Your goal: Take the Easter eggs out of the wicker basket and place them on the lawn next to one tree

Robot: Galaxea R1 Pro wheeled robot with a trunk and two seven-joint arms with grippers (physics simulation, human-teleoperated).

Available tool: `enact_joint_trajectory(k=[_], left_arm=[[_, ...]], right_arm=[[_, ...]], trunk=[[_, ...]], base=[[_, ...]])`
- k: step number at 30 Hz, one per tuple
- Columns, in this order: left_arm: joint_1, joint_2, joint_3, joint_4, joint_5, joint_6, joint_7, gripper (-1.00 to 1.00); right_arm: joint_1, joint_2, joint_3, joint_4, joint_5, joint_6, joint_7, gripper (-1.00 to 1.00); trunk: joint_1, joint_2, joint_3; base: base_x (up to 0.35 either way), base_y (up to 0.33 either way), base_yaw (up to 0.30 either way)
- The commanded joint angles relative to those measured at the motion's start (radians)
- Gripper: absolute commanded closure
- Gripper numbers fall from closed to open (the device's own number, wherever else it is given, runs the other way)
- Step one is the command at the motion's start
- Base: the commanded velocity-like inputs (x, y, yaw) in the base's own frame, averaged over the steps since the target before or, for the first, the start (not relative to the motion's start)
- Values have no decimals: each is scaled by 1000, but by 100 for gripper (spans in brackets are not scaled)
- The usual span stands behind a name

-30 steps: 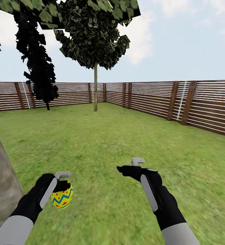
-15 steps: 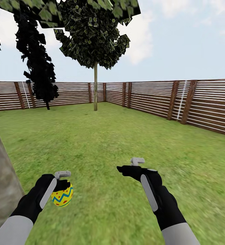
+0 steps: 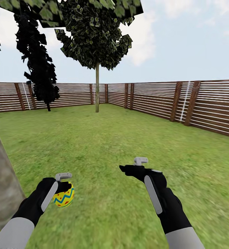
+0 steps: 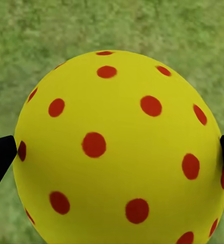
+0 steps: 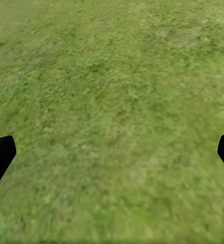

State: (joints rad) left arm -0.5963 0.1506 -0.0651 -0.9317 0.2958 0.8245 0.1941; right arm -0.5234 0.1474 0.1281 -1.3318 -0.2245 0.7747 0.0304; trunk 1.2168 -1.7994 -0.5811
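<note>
My left gripper [image 3: 62,188] is shut on one yellow Easter egg [image 3: 63,198] with red dots and a blue zigzag band, held a little above the lawn [image 3: 104,145]. In the left wrist view the egg [image 4: 119,147] sits between the black fingertips [image 4: 0,155], with grass below it. The thick grey-brown trunk of the tree [image 3: 0,183] rises just left of that hand. My right gripper [image 3: 131,165] is open with nothing in it, and the right wrist view has bare lawn [image 5: 112,101] between its fingertips [image 5: 0,155]. The wicker basket is out of view.
A brown slat fence [image 3: 197,103] bounds the garden at the back and right. A thin-trunked tree [image 3: 97,93] stands near the far corner and a black cone-shaped tree [image 3: 38,65] by the back fence. Open grass stretches ahead.
Both hands have edged slightly up and forward in the head view. The egg stays held in the left gripper.
</note>
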Motion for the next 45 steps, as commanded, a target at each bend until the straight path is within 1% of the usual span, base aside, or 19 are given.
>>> enact_joint_trajectory(k=[1,13,17,24,40,45], left_arm=[[-1,1,-4,0,12,3,9,100],[-2,1,-1,4,12,-15,8,100],[-2,1,-2,20,9,-59,8,100],[-5,3,-3,45,9,-72,8,100],[-5,3,-2,47,8,-73,8,100],[-5,2,-5,47,8,-74,7,100]], right_arm=[[-1,0,-1,-1,2,5,3,-100],[0,1,0,-1,2,9,3,-100],[0,1,1,-1,2,8,3,-100],[-1,4,7,-3,2,9,3,-100],[0,4,7,-2,2,10,3,-100],[0,4,7,-1,2,9,3,-100]], trunk=[[4,-8,-4],[50,-92,-42],[65,-120,-54],[92,-169,-76],[153,-281,-136],[172,-316,-153]], base=[[0,0,0],[0,0,0],[0,0,0],[0,0,12],[0,0,231],[0,0,67]])
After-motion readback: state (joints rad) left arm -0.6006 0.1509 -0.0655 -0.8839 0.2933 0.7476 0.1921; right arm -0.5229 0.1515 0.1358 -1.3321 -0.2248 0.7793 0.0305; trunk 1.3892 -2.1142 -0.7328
